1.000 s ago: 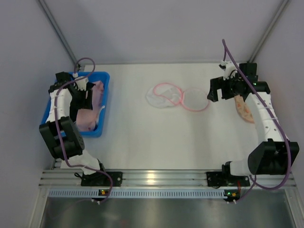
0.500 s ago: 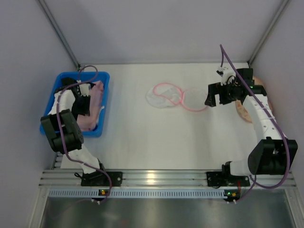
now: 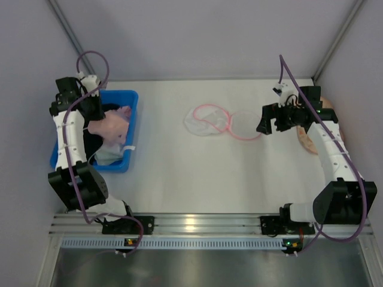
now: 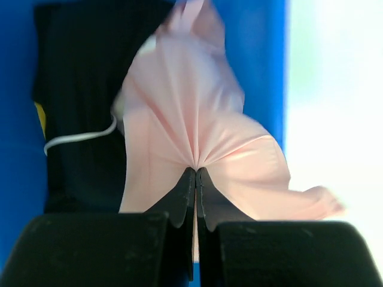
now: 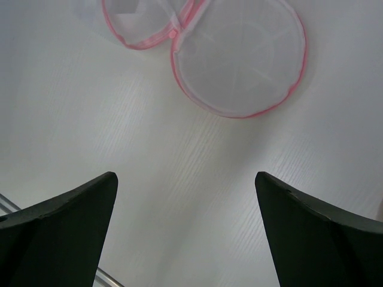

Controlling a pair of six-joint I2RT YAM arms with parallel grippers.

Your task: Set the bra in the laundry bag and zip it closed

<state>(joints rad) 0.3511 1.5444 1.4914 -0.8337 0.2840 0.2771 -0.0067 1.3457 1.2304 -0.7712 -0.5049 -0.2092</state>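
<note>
Soft light-pink fabric bra [image 4: 179, 101] gripped by the closed left hand [image 4: 195, 174] above a blue plastic bin [image 3: 133, 101], right hand [image 5: 185, 178] held wide open, empty, near the pink-edged white mesh laundry bag [image 5: 238, 57], laid on the counter [image 3: 179, 167].

blue bin [image 3: 133, 109] (black garment [image 4: 78, 89] inside), peach item [image 3: 305, 142]

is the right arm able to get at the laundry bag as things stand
Probably yes. The right claw is open, close beside the bag's flat round half, with only bare table between them and nothing lying on the bag.
</note>
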